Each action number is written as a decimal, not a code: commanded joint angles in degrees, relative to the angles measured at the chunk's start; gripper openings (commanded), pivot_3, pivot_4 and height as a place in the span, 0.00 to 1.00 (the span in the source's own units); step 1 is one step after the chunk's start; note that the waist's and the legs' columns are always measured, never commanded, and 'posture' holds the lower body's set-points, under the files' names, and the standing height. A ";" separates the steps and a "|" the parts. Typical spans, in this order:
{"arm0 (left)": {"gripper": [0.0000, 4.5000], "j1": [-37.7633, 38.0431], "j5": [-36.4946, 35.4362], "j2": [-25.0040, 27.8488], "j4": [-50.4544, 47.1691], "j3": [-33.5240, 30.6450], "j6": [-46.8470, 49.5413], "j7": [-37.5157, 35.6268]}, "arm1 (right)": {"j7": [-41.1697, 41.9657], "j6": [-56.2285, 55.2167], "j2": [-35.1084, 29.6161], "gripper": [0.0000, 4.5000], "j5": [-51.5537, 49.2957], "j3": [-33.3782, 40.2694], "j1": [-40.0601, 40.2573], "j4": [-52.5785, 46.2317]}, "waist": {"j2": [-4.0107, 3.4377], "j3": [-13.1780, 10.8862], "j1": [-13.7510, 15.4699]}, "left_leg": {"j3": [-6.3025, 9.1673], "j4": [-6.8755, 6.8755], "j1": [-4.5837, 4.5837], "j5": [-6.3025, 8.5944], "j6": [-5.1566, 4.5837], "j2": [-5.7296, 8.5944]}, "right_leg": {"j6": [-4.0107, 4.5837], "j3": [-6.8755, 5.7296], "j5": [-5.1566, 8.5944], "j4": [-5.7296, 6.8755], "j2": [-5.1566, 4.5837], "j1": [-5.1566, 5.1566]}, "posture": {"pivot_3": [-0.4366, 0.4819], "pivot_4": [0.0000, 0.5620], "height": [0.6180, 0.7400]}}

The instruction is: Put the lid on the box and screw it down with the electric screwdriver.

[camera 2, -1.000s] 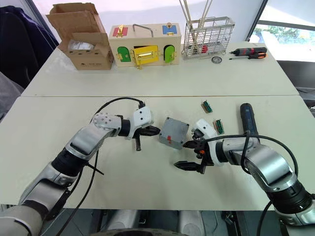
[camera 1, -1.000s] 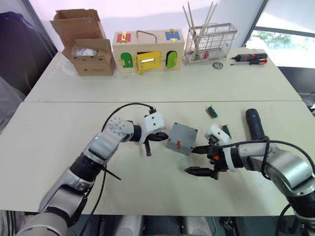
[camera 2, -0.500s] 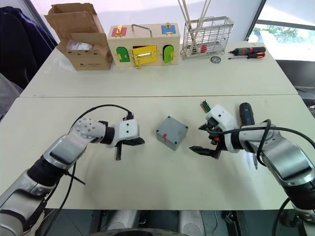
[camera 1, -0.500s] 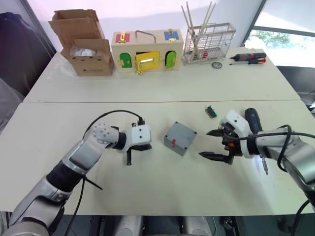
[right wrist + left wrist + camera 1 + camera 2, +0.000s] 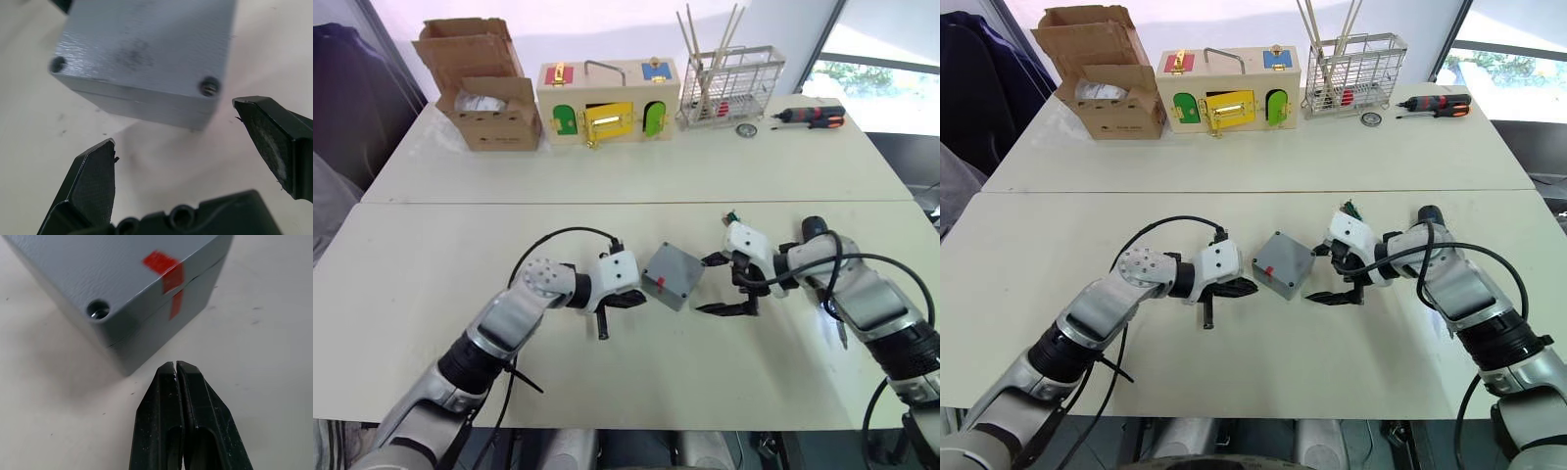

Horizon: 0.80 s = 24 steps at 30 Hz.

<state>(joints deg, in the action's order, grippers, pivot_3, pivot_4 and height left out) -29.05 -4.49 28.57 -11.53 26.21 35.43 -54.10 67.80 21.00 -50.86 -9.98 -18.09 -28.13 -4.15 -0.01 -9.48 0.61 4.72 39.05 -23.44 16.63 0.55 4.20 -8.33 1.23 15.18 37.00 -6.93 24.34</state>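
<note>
The grey box stands in the middle of the near table. The lid lies on top of it, with a strip of red tape running over the seam. One corner hole of the lid holds a screw. My left gripper is shut, its tips just short of the box's left corner and holding nothing. Just right of the box, my right gripper is open and not touching it. The black electric screwdriver lies behind my right forearm, mostly hidden.
On the far table stand a cardboard box, a wooden latch box and a wire rack. A red-and-black screwdriver lies to their right. A small green part lies near my right wrist.
Half a second ago both grippers were drawn back from the box. Now each has come in close to its own side of it again. The box has stayed put.
</note>
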 commanded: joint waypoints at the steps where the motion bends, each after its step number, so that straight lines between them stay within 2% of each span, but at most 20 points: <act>1: 0.00 -1.17 2.48 -0.48 1.62 -0.11 -2.52 2.50 | 1.63 3.18 0.08 0.99 -2.48 1.80 0.73 -4.96 | 0.00 0.00 0.08 | 0.00 0.00 0.00 0.00 0.00 0.00 | 0.00 0.00 0.00 0.00 0.00 0.00 | 0.48 0.27 0.92; 4: 0.00 -2.12 5.35 -1.52 4.87 0.05 -4.35 5.60 | 1.84 6.63 -0.48 0.99 -3.35 2.47 3.05 -8.73 | 0.01 0.01 0.22 | 0.05 0.01 0.00 0.00 0.01 0.02 | 0.00 0.00 0.00 0.00 0.00 -0.01 | 0.48 0.27 0.92; 10: 0.00 -1.58 4.12 -1.66 3.95 -0.45 -4.87 3.81 | -0.67 12.67 0.40 0.99 -5.47 4.65 5.84 -14.57 | 0.01 0.01 0.08 | 0.03 0.02 0.00 -0.01 0.02 0.01 | 0.00 0.01 0.00 0.03 -0.01 0.00 | 0.48 0.27 0.92; 24: 0.00 -3.07 4.38 -2.61 6.09 -1.16 -5.74 3.95 | -5.86 17.13 0.75 0.99 -6.13 6.73 7.76 -17.60 | 0.01 0.01 0.22 | 0.03 0.02 0.00 -0.01 0.02 0.02 | 0.00 0.01 0.00 0.02 -0.01 0.00 | 0.48 0.27 0.92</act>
<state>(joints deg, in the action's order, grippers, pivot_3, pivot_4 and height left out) -30.89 -0.55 26.30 -5.42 26.00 30.53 -50.68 62.65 37.36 -50.48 -14.88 -13.55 -20.07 -19.07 0.01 -9.47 0.84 4.76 39.07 -23.44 16.62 0.57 4.22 -8.33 1.24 15.18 37.02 -6.94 24.34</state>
